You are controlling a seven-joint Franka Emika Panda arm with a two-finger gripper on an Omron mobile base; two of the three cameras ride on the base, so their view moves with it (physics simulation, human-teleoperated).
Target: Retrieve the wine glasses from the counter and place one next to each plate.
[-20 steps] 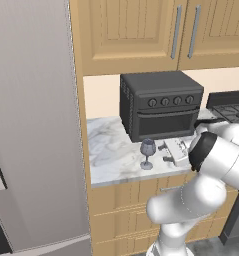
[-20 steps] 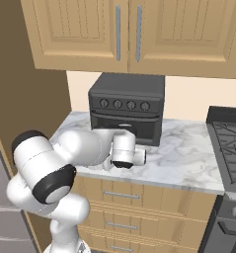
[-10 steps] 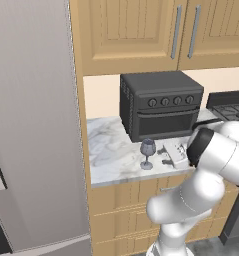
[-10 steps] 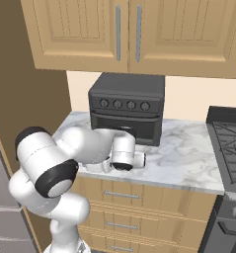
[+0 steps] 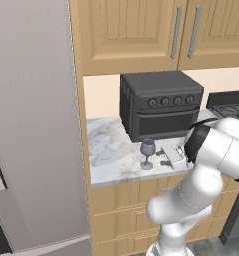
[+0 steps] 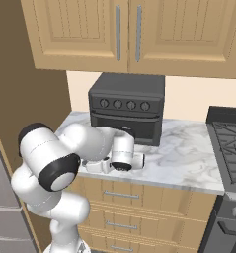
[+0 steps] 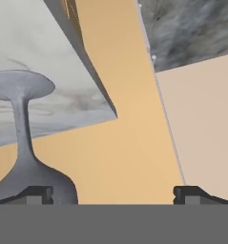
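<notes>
One greyish-purple wine glass (image 5: 147, 152) stands upright on the marble counter (image 5: 108, 147), in front of the toaster oven. My gripper (image 5: 165, 155) lies level just to its right, fingers pointing at it. In the hand view the glass (image 7: 24, 143) appears rolled over, with its foot at the top and its bowl by the left fingertip (image 7: 39, 193). The gripper (image 7: 114, 194) is open, touching nothing. In the right base view my arm covers the glass and the gripper (image 6: 92, 167) hangs low over the counter's front. The other glass and the plates are out of view.
A dark toaster oven (image 5: 161, 104) stands at the back of the counter, close behind the glass. A tall grey fridge (image 5: 33, 125) bounds the counter on the left and a black stove (image 6: 230, 143) on the right. Wooden cabinets (image 6: 129, 29) hang overhead.
The hand has crept slightly left toward the glass and the arm's elbow has shifted a little. The glass has not moved.
</notes>
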